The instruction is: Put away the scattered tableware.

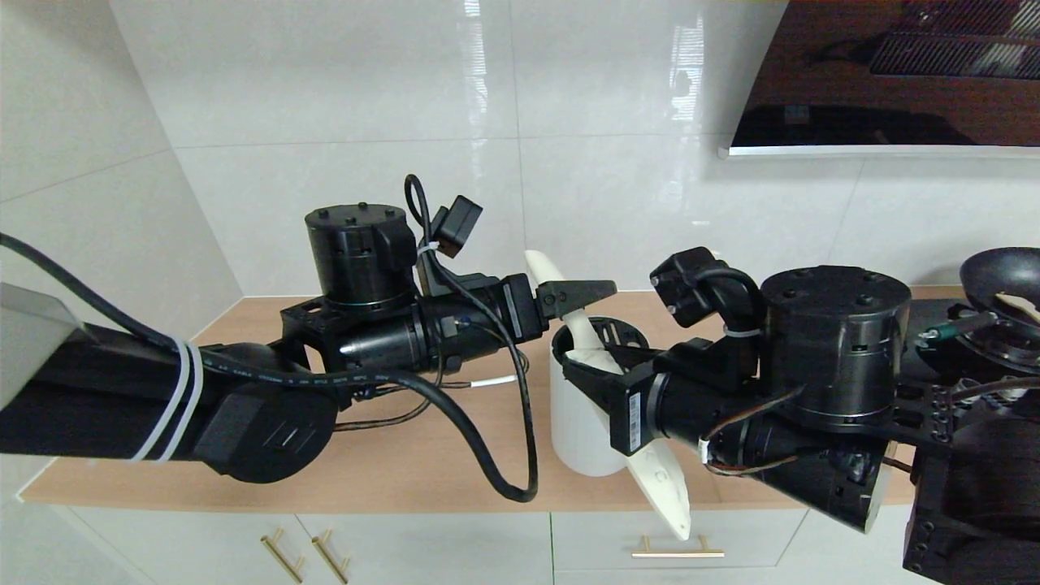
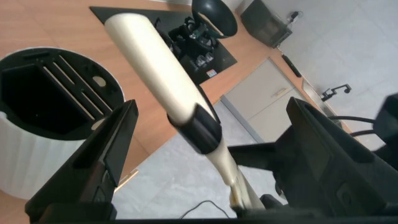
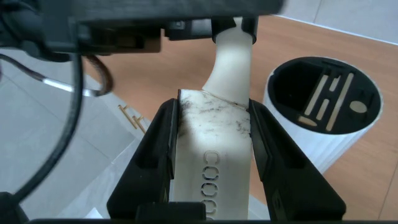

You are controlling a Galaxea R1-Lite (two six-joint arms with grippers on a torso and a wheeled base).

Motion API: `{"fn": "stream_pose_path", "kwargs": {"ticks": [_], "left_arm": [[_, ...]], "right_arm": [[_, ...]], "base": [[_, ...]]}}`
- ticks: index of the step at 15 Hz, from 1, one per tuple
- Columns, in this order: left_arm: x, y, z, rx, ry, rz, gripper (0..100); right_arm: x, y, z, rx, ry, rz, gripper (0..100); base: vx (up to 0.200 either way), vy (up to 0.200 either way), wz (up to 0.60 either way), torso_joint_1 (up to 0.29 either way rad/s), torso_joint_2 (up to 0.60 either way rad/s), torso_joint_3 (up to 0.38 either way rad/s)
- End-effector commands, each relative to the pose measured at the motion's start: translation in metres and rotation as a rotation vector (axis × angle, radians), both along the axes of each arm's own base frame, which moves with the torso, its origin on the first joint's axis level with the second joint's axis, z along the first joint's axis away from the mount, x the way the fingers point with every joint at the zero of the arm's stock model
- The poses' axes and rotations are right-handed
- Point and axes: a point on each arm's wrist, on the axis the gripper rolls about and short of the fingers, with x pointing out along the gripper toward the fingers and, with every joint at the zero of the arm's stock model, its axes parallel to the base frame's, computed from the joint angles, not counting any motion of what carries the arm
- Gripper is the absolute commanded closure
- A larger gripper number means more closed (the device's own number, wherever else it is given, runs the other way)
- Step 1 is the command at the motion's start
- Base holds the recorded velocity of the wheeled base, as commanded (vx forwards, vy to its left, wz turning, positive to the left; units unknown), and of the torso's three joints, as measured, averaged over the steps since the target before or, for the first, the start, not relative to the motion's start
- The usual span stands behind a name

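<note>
"Status of the jaws?"

"My right gripper (image 3: 214, 109) is clamped on the white spatula (image 1: 662, 487) by its blade, over the utensil holder (image 1: 577, 431) on the desk (image 1: 406, 471). My left gripper (image 2: 212, 107) is spread wide around the handle."

"Writing?"

"Embossed lettering on the blade, and a barcode sticker (image 1: 636, 414)."

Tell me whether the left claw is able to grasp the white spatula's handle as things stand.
Likely yes: the white spatula's handle lies between the open fingers of the left claw, nothing between; the right claw clamps its blade.
</note>
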Motion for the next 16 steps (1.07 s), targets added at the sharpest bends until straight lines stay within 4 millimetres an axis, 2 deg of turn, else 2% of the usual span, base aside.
{"fn": "stream_pose_path", "kwargs": {"ticks": [1,12,13,16], "left_arm": [[-0.0006,0.0003,0.0013,-0.002,-0.003,-0.001,0],[-0.0005,-0.0004,-0.0002,0.001,0.001,-0.002,0],[-0.0005,-0.0004,-0.0002,0.001,0.001,-0.002,100],[-0.0005,-0.0004,-0.0002,0.001,0.0,-0.002,100]], "right_arm": [[0.0006,0.0015,-0.0011,-0.001,0.003,0.001,100],[0.0008,0.0017,-0.0015,-0.002,0.004,0.0,100],[0.0007,0.0016,-0.002,-0.003,0.005,0.0,100],[0.0007,0.0016,-0.002,-0.003,0.005,0.0,100]], "base": [[0.0,0.0,0.0,0.0,0.0,0.0],[0.0,0.0,0.0,0.0,0.0,0.0],[0.0,0.0,0.0,0.0,0.0,0.0],[0.0,0.0,0.0,0.0,0.0,0.0]]}}
